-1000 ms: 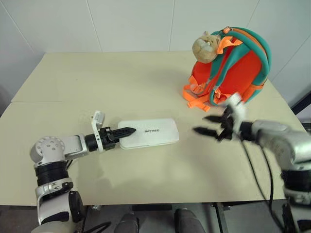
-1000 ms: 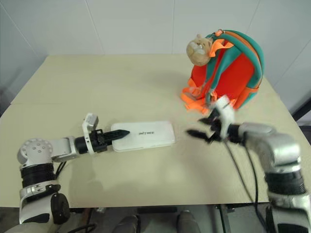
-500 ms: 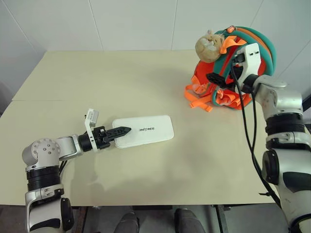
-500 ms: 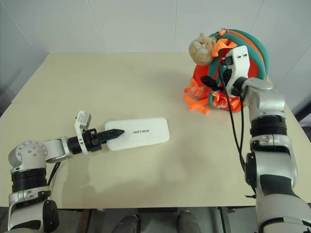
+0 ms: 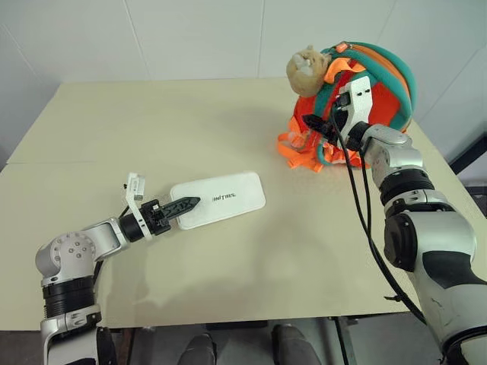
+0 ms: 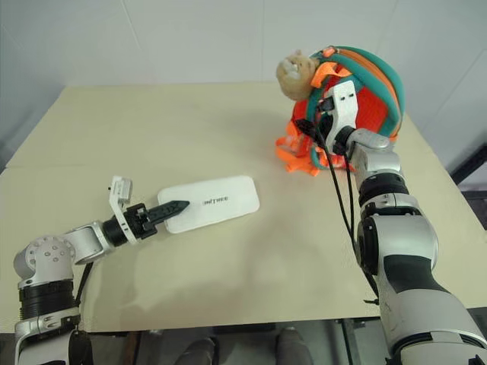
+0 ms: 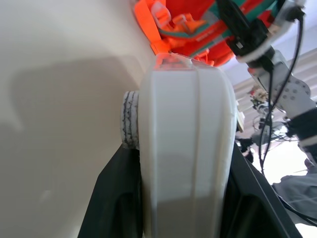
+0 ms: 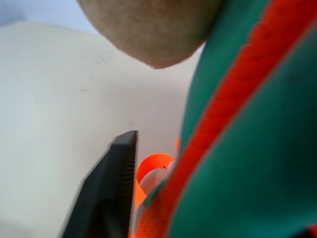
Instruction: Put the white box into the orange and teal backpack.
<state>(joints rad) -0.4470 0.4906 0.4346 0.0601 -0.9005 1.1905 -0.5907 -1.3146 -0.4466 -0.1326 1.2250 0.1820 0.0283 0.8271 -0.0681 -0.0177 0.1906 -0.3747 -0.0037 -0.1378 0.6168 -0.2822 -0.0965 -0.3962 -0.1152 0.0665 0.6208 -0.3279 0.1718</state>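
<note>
A pale cream table (image 5: 228,289) stands against white panelled walls (image 5: 190,34), with a seam across its left part.

The white box (image 5: 219,200) is held level just above the table directly ahead of the left gripper (image 5: 183,206). Its long axis runs from that gripper toward the backpack, the far end angled slightly away from the robot, lettering up. The left gripper's black fingers (image 7: 116,198) clasp the box's near short end, one on each side of its edge, as the left wrist view shows.

The orange and teal backpack (image 5: 373,95) stands upright near the table's far right corner, well beyond the box's far end, strap side toward the robot, its tan plush toy (image 5: 304,67) at its top left. The right gripper (image 5: 318,127) is against the teal straps (image 8: 237,124), one black finger (image 8: 111,193) beside them above the orange webbing (image 5: 300,152); whether it is clenched on a strap I cannot tell.
</note>
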